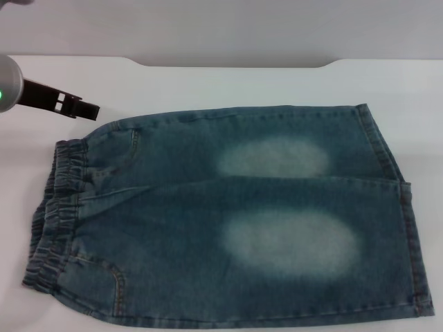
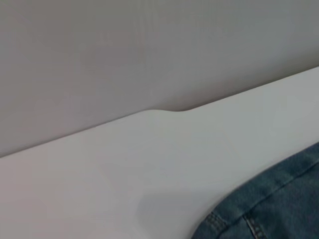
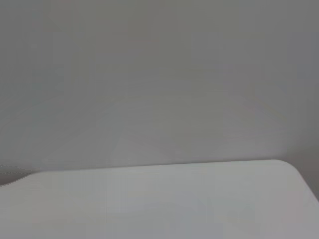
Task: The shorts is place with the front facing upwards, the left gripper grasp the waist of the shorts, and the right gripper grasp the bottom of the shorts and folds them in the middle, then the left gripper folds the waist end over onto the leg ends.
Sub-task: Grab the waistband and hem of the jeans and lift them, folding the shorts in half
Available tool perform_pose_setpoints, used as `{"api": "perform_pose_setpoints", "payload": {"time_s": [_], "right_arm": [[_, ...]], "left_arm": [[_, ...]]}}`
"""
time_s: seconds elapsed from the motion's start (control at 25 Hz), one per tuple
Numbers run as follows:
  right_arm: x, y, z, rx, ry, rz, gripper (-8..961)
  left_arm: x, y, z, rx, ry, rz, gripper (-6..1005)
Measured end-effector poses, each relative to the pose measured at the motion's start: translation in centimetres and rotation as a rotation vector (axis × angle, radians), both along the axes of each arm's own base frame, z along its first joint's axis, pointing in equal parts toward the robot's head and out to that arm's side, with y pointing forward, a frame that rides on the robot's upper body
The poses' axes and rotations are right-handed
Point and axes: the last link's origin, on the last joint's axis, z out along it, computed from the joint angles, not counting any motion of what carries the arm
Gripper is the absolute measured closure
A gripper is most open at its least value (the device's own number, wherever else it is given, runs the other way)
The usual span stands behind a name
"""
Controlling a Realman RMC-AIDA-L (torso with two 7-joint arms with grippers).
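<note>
**K:** Left hand sits over the far-left part of the white surface, just off the upper waist corner of the shorts, touching nothing. Only a dark finger bar shows, so I can't tell if it's spread or clenched. Right hand isn't visible in the head view; its wrist camera sees only bare surface and wall

**M:** Where's the garment?

**K:** Denim shorts lie flat, front up, spread across most of the near surface. Elastic waistband on the robot's left, leg hems on the right. Left wrist view catches just a stitched edge of the denim at its frame corner. Nothing folded yet as far as I can judge

**M:** Handling?

**K:** Soft but fairly heavy for cloth, I'd guess. Denim should drape and sag between two grasp points rather than hold shape, and it likely drags on the surface instead of sliding freely. Not fragile. Pale washed patches on the legs are only colour

**M:** Grip points?

**K:** Left takes the gathered waistband: it's thick and ruched, so it gives a ridge to pinch, though both layers need catching. Right takes the hem edge at the leg ends, which is stitched, flatter and thinner, so the fingers must get low to the surface. Risk is grabbing the top layer only
</note>
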Motion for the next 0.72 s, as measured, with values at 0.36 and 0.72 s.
{"api": "perform_pose_setpoints", "payload": {"time_s": [0.36, 0.72], "right_arm": [[-2.1, -0.3, -0.8, -0.183, -0.048, -0.026, 240], [-1.1, -1.8, -2.2, -0.214, 0.071, -0.066, 239]], "left_arm": [[-0.6, -1.4, 1.0, -0.042, 0.067, 0.087, 157], [-0.6, -3.0, -0.4, -0.167, 0.107, 0.16, 153]]}}
